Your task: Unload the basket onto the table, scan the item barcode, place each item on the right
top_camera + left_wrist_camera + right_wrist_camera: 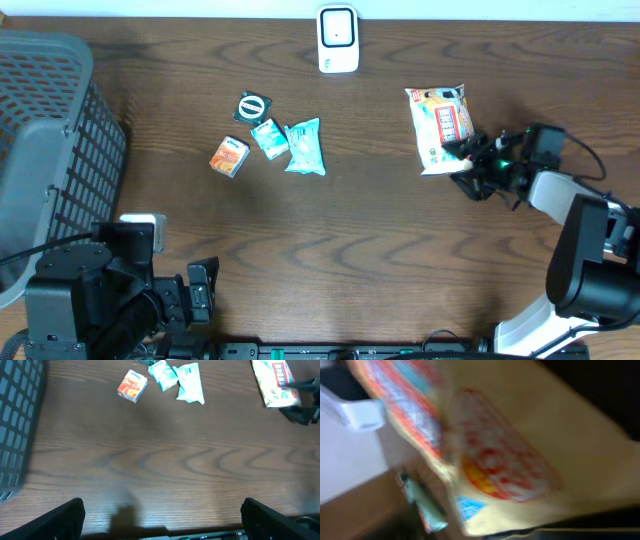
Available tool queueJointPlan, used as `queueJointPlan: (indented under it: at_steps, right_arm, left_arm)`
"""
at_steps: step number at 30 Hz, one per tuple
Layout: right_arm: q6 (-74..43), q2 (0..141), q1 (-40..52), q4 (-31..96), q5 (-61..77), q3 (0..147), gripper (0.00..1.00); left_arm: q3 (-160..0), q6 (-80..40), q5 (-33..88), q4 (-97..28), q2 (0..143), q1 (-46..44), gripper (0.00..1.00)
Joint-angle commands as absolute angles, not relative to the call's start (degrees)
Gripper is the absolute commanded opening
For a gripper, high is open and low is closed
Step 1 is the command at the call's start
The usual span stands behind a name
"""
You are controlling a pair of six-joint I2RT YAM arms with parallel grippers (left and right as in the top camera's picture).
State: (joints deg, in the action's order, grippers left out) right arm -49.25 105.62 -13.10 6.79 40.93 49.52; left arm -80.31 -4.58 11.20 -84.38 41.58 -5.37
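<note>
Bare tabletop (380, 250) runs wide across centre and front: free passage. Grey mesh basket (50, 150) fills the left edge. Left of centre, packet cluster (268, 138); right of centre, snack bag (440, 120). The open lane between them reaches the scanner (338, 40).

Dark wood-grain table (380, 250), with things spread over its far half.

A grey mesh basket (50, 130) stood at the left edge. A white scanner (338, 40) sat upright at the middle of the far edge. Left of centre lay a small cluster: a round green disc (253, 107) farthest back, a small teal packet (268, 138) just below it, a larger teal pack (305, 147) touching that packet's right side, and an orange box (229, 157) a little apart to the left. Well to the right, a white and red bag (440, 125) was held at an angle in the right gripper.
</note>
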Motion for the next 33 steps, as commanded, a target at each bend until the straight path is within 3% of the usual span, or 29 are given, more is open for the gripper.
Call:
queueJointPlan:
  at_steps: [1,3,12,19,33]
  right_arm:
    - [-51.27,108.4,-11.51,8.12,27.73,46.74,0.31]
    - [-49.65,108.38,-11.68,7.97,26.83,46.76,0.01]
    - [-30.37,105.54,-14.44,7.94,35.31,47.75,0.01]
    - [-17.74,95.13,-13.93,17.41,37.01,51.33,0.01]
    - [-14.57,77.52,-6.57,21.45,28.14,51.81,0.01]
  left_arm:
    - [-80.47,-5.02,10.63,-84.4,41.69,-5.39,0.98]
    - [-80.47,-5.02,10.66,-84.4,41.69,-5.39,0.98]
    - [-80.47,-5.02,10.66,-84.4,41.69,-5.39,0.98]
    - [-80.47,-5.02,10.66,-84.4,41.69,-5.39,0.98]
    - [-80.47,-5.02,10.66,-84.4,41.69,-5.39,0.98]
